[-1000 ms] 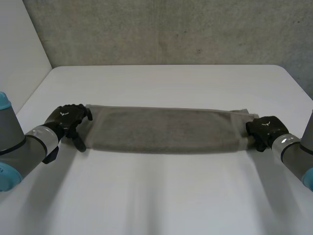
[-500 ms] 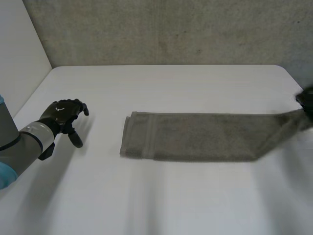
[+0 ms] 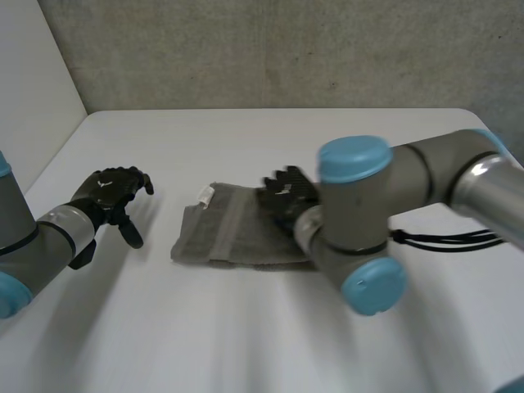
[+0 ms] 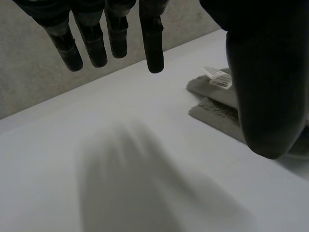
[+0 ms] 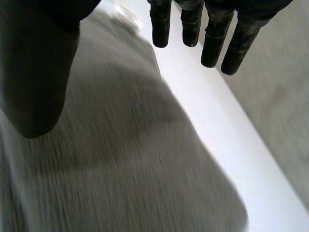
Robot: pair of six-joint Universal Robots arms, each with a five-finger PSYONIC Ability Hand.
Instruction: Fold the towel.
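Observation:
The grey towel [image 3: 221, 233] lies folded in a short stack on the white table [image 3: 270, 139], a white label [image 3: 205, 195] showing at its far left corner. My right hand [image 3: 286, 195] hovers over the towel's right part, open, with straight fingers holding nothing. In the right wrist view the towel [image 5: 120, 159] lies under the palm of that hand [image 5: 34, 72]. My left hand [image 3: 108, 192] is open above bare table, apart from the towel's left end. In the left wrist view the towel's end [image 4: 212, 104] with its label [image 4: 217, 77] lies beside the thumb [image 4: 265, 72].
My right arm [image 3: 368, 213] reaches across the table's middle and hides the towel's right end. A concrete wall [image 3: 270, 49] stands behind the table's far edge, and a white panel [image 3: 33, 90] borders the left side.
My right hand swung left from the table's right edge, carrying the towel's right end over the rest, and has let go. The towel is now shorter and doubled. The left hand barely moved.

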